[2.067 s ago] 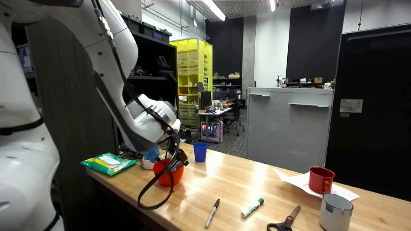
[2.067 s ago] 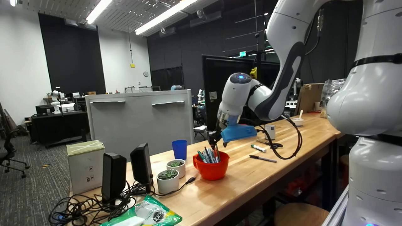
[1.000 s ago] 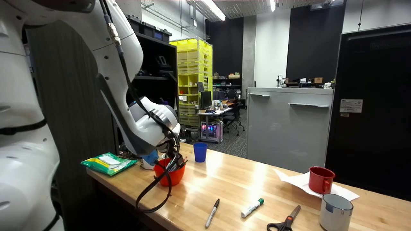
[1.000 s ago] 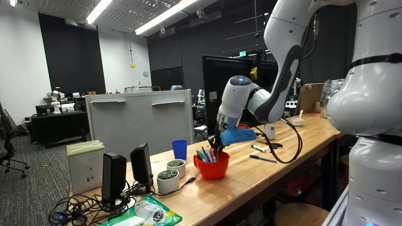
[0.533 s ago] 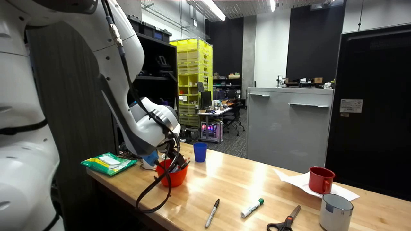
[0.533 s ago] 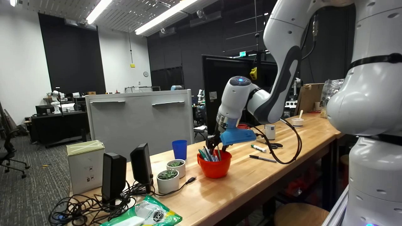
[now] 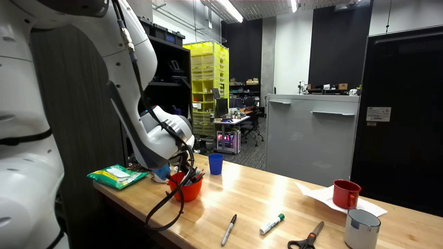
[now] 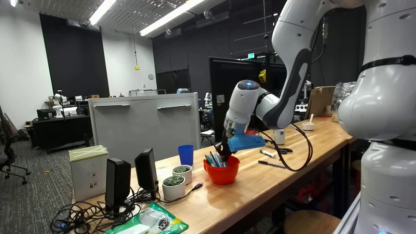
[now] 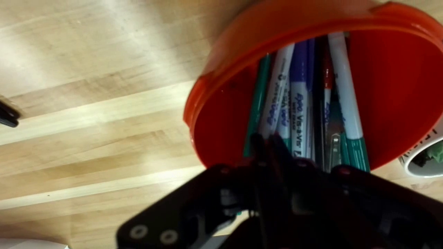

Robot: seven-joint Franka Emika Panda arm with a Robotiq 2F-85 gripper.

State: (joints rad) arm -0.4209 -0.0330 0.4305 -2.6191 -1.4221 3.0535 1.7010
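i have my gripper [image 9: 266, 138] down at the markers [image 9: 299, 110] in the red bowl [image 8: 222, 176] just beneath it. its jaws look close together, but i can't tell whether they pinch one. i judge the reach done; no marker is lifted clear yet.

Over at three o'clock in an exterior view I see the white Franka Panda arm [image 8: 377, 107], arched across the top near one o'clock, its forearm [image 8: 294, 87] slanting down between six and seven. A blue light [image 8: 249, 84] glows on the wrist [image 8: 242, 100], which leans the same way. Below it the Robotiq end effector [image 9: 267, 140] points downward, black fingers [image 9: 257, 147] nearly together in the wrist view.
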